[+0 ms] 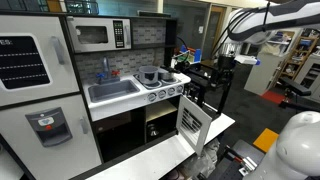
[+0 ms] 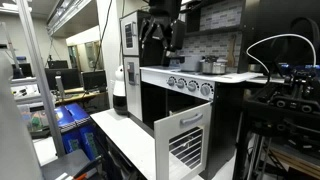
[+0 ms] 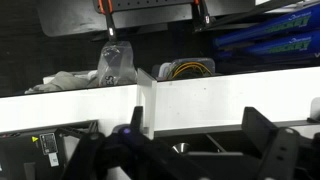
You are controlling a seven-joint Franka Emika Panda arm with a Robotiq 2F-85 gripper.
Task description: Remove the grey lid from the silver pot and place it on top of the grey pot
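Note:
Two small pots stand on the toy kitchen's stove. In an exterior view I see a dark grey pot (image 1: 151, 75) with a smaller pot (image 1: 172, 71) beside it; which one carries the grey lid is too small to tell. They also show as small shapes on the counter (image 2: 212, 66). My gripper (image 1: 226, 66) hangs in the air off the stove side of the kitchen, well apart from the pots; it also shows high up (image 2: 160, 45). In the wrist view its dark fingers (image 3: 195, 150) are spread wide and empty. The pots do not show there.
The toy kitchen has a sink (image 1: 113, 91), a microwave (image 1: 95, 35) and an oven door (image 1: 192, 120) that hangs open toward me, also seen from the side (image 2: 185, 142). The white counter edge (image 3: 220, 105) crosses the wrist view. Lab clutter stands behind.

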